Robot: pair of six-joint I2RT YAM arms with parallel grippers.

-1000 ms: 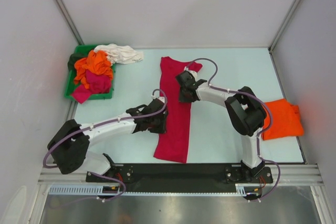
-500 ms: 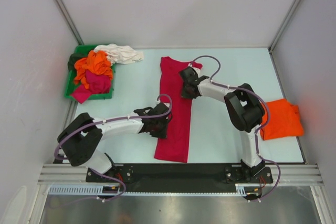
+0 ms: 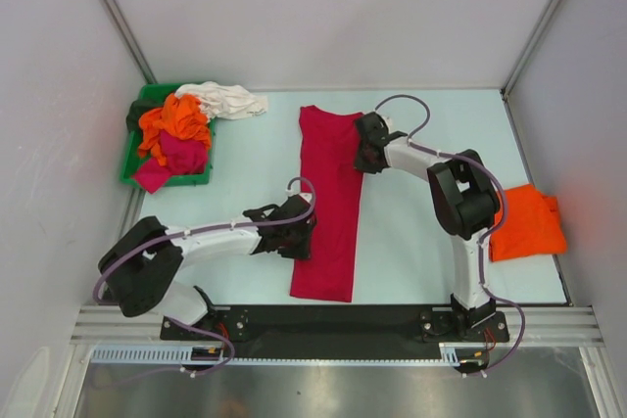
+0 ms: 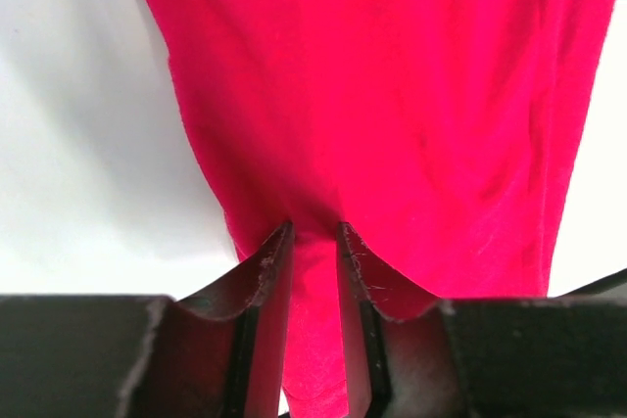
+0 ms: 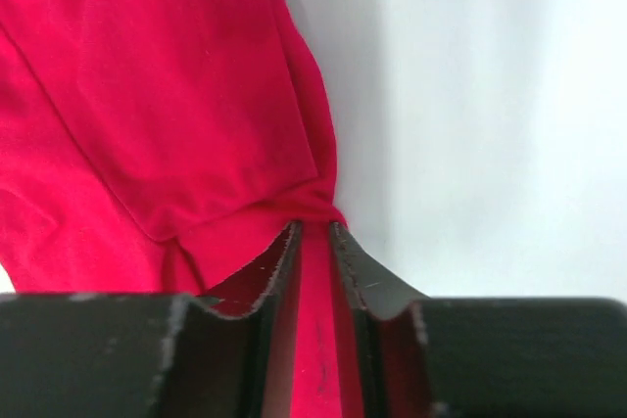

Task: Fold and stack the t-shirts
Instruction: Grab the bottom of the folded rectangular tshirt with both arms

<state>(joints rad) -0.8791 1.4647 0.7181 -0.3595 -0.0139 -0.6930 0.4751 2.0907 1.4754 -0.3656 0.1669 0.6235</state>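
Two claws grip the long crimson-red cloth t-shirt (image 3: 331,193) lying mid-frame on the pale worktop (image 3: 245,173). The left claw (image 4: 313,232) is clamped on its lower-left edge and the right claw (image 5: 313,230) on its upper-right sleeve, likely to fold it.

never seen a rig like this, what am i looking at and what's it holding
These are two robot arms bolted at the near edge of a table, each ending in a two-finger gripper. The wide picture is from a fixed camera above and behind them. The two close-ups come from cameras on the wrists, so the dark shapes at the bottom are each arm's own fingers. A crimson shirt lies flat in the middle. The left gripper pinches its left edge; the right gripper pinches cloth near its far right corner. A folded orange shirt lies at the right, and a green bin at the back left holds a heap of other shirts.
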